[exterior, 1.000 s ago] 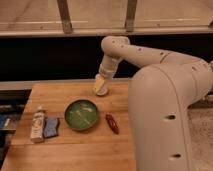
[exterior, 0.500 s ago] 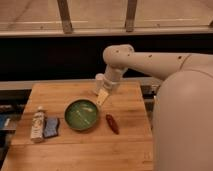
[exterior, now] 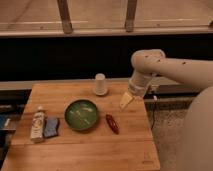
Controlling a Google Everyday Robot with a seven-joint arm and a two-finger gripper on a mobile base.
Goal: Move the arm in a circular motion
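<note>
As it bends downward, thick cream arm (exterior: 172, 67), tan jaws over table (exterior: 75, 150)

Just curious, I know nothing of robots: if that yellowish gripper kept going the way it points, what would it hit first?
Probably the wooden table, close to the red pepper. The gripper hangs above the table's right side, pointing down-left, though depth is unclear.

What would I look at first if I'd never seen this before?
The big cream-white arm grabs your eye first: it reaches in from the right, and its tan-yellow gripper hangs over the right part of the wooden table. Next you'd spot the green bowl in the middle of the table, with a small red object lying just right of it and a white cup near the back edge.
</note>
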